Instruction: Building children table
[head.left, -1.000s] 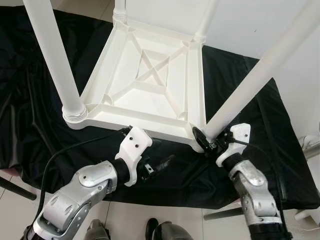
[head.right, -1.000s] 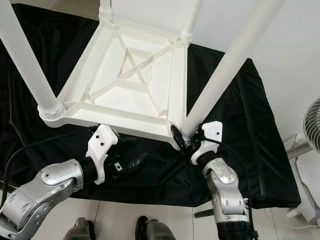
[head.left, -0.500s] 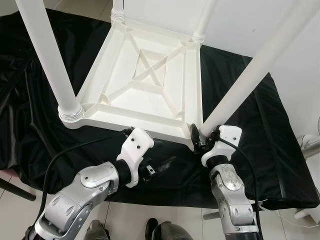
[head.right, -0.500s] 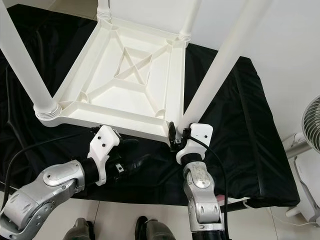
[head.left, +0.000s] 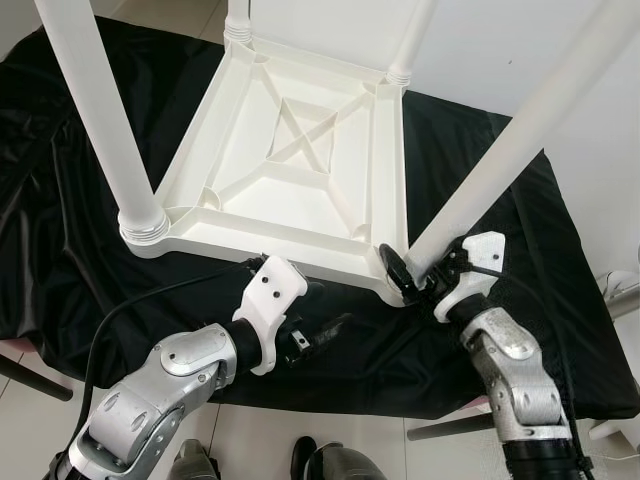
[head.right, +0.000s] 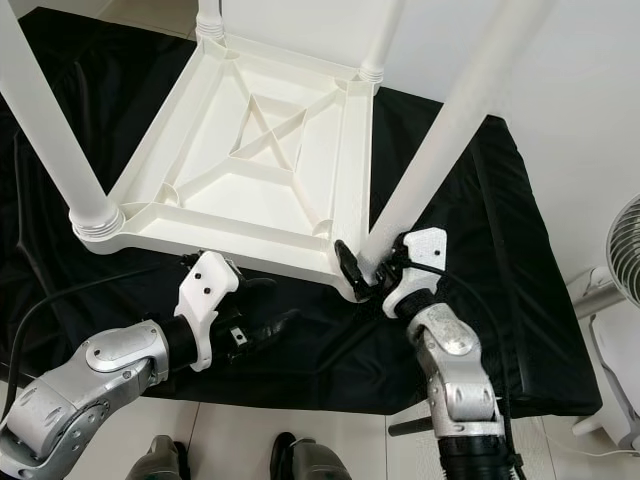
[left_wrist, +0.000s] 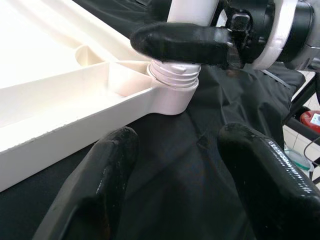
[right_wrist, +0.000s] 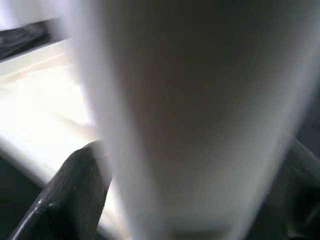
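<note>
I'm looking down at the black cloth (head.left: 90, 250) spread across the work surface, and the white table top (head.left: 290, 160) lies upside down on it, ribbed underside facing me. Four white legs stand up out of its corners. The near-right leg (head.left: 500, 160) is the one I'm working: its threaded end sits in the corner socket (left_wrist: 172, 95), and I can see a few turns of thread exposed above the socket rim, so I judge it isn't fully seated yet.

My right gripper (head.left: 418, 282) is around that leg right at its base, fingers open on either side of it, one black finger (left_wrist: 185, 42) lying across the leg just above the threads. My left gripper (head.left: 320, 330) hovers low over the cloth just beside the table top's near edge, fingers spread wide, holding nothing, pointed at that same corner.

So the step in hand looks like screwing in this last leg. Next I'd want to grip the leg and twist it further down, then let go and re-grip for another turn, with the left ready to brace the table top so it doesn't spin on the slippery cloth.
</note>
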